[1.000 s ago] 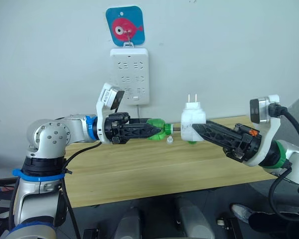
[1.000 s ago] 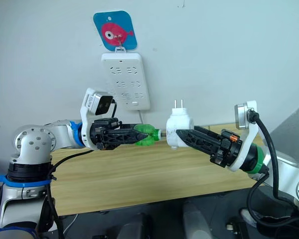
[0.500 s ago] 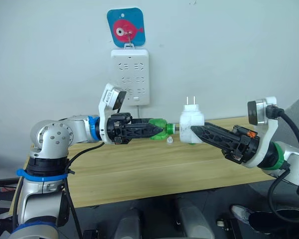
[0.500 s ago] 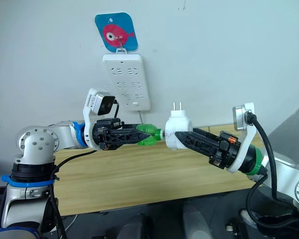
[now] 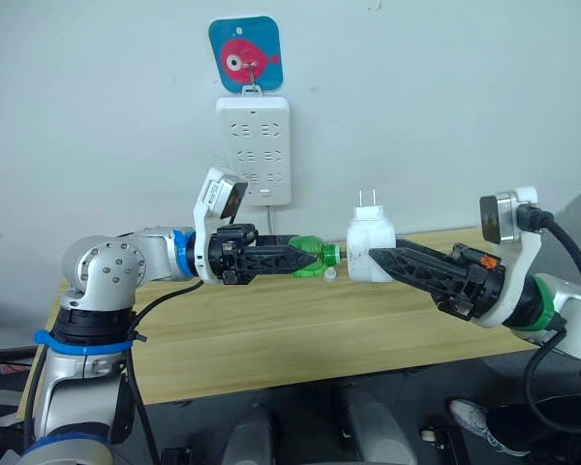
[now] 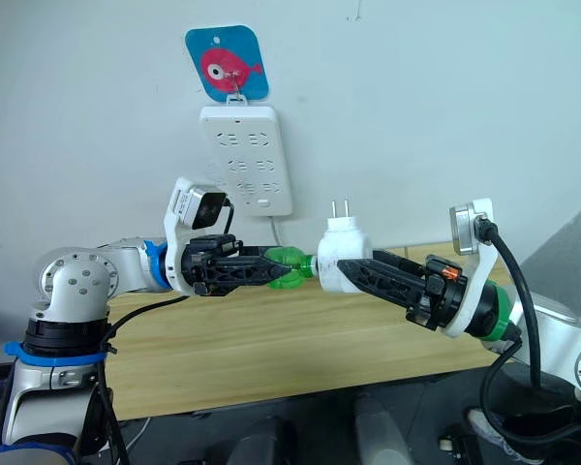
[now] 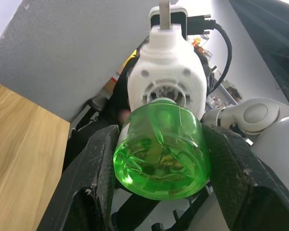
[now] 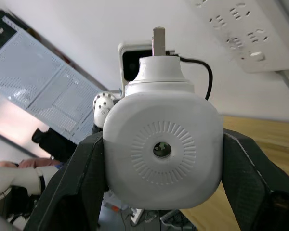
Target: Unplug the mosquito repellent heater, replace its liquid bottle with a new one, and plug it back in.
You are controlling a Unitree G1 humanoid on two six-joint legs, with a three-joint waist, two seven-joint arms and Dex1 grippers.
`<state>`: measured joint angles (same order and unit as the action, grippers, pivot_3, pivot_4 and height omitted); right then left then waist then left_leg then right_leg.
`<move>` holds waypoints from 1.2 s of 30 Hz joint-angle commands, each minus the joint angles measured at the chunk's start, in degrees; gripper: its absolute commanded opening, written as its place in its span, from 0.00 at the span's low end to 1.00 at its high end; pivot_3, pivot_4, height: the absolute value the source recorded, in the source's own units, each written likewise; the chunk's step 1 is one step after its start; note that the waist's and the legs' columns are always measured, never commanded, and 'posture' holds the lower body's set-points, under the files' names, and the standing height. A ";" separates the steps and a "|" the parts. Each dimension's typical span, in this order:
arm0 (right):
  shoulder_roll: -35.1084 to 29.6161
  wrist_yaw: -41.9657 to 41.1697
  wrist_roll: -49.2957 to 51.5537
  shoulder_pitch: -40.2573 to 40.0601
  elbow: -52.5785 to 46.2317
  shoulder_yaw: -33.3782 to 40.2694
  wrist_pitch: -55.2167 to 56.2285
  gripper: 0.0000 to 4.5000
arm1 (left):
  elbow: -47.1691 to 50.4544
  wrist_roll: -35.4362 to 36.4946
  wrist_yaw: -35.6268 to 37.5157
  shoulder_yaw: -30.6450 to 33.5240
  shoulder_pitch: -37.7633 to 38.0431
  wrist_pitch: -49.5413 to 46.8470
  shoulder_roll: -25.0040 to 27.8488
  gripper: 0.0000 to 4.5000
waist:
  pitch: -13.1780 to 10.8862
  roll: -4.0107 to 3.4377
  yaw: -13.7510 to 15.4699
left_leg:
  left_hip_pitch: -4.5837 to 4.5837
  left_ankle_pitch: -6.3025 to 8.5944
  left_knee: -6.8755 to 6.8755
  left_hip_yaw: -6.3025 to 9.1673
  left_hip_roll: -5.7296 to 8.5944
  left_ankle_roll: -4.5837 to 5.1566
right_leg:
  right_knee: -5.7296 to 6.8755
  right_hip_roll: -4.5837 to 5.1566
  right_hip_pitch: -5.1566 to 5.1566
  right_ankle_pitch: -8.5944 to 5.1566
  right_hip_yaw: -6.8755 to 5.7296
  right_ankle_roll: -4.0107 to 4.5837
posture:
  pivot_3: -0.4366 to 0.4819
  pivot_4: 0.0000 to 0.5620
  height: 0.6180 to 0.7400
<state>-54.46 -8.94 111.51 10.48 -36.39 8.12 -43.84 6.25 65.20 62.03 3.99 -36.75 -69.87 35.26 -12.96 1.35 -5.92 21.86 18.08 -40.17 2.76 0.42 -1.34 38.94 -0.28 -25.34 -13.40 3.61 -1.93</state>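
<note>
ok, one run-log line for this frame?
phase: bottle insertion | left tool: shut on green liquid bottle | right tool: shut on rounded white plastic heater | heater: unplugged, prongs up

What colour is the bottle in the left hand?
Green, translucent bottle; clearest in the left wrist view.

Bright even light, soft shadows, sharp

white heater (image 5: 371,250) unplugged, prongs up, green bottle (image 5: 311,257) at its base.
</note>
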 commanded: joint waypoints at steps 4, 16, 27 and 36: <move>-3.41 -4.41 1.49 0.72 0.29 0.93 -3.00 0.65 | 1.66 -0.87 3.23 -1.80 -1.66 0.95 1.29 0.53 | 0.08 0.05 -0.02 | 0.00 0.00 -0.01 -0.02 0.00 0.00 | 0.00 0.00 0.01 0.00 0.02 0.00 | 0.29 0.28 1.00; -0.86 1.14 1.49 3.77 -1.07 -2.49 -1.00 0.65 | 4.19 1.12 0.47 -1.14 0.18 0.49 -1.31 0.53 | 0.38 0.08 -0.02 | 0.00 0.00 -0.02 0.00 -0.01 0.00 | 0.01 -0.01 0.01 0.00 0.02 0.00 | 0.29 0.28 1.00; -1.83 3.86 1.49 7.56 -1.07 -5.66 -2.52 0.65 | 5.65 0.21 0.72 -2.78 1.00 1.64 -2.97 0.52 | 0.56 0.07 -0.04 | 0.00 0.00 -0.02 -0.01 -0.01 0.00 | 0.01 0.00 0.01 0.00 0.03 0.00 | 0.29 0.26 1.00; -3.33 2.75 1.49 6.78 -0.70 -5.58 -3.06 0.93 | 5.58 -1.24 -0.01 -3.07 2.13 2.95 -5.29 0.52 | 0.82 0.07 -0.12 | 0.00 0.00 -0.03 -0.01 0.00 0.01 | -0.02 -0.01 0.03 0.00 0.03 0.00 | 0.28 0.26 1.00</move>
<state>-57.28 -5.19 111.58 17.22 -35.36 1.62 -47.00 10.11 62.98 61.82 0.66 -34.30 -68.06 30.02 -12.14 1.41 -6.04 21.88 18.09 -40.20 2.76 0.42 -1.33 38.92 -0.29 -25.32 -13.40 3.63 -1.93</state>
